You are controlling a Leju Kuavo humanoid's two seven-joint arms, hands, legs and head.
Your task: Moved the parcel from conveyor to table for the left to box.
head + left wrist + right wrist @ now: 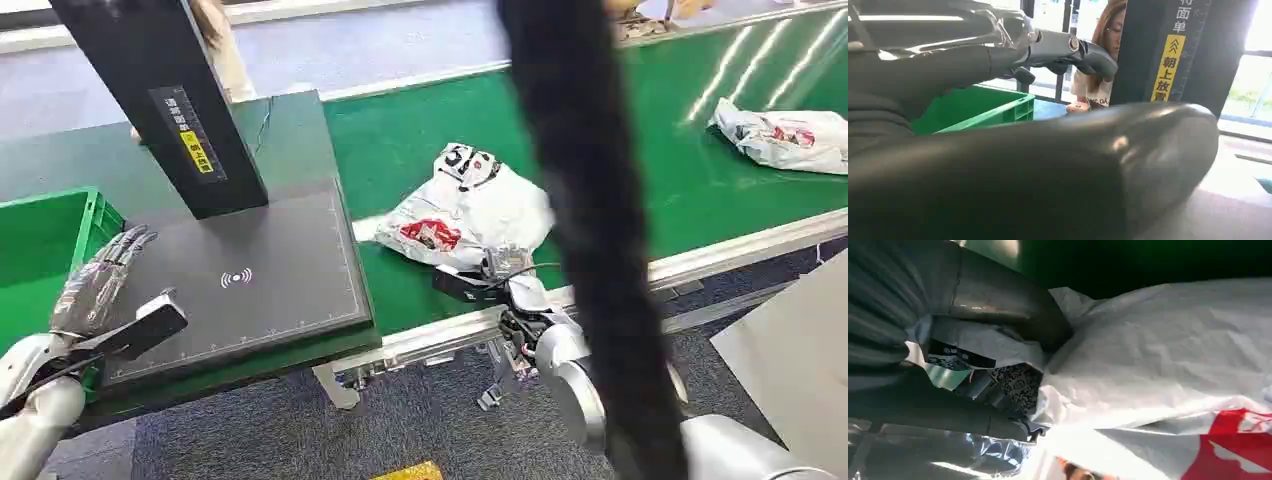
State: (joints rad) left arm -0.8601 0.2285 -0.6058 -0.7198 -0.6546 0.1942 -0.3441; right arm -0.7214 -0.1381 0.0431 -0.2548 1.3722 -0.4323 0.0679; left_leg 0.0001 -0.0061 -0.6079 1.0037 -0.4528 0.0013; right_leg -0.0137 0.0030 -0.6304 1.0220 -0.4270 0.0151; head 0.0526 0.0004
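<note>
Gripping parcel (470,212) near conveyor (700,190) edge

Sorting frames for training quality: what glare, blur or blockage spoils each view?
Head view: a dark blurred strap crosses the frame, hiding part of the parcel; light streaks glare on the conveyor. Left wrist view: part of the left hand is a blurred near mass; windows behind blow out. Right wrist view: the parcel is close, soft, with bright patches.

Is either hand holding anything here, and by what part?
The right hand grips the white parcel by its crumpled near edge, fingers bunching the plastic. The left hand holds nothing.
</note>
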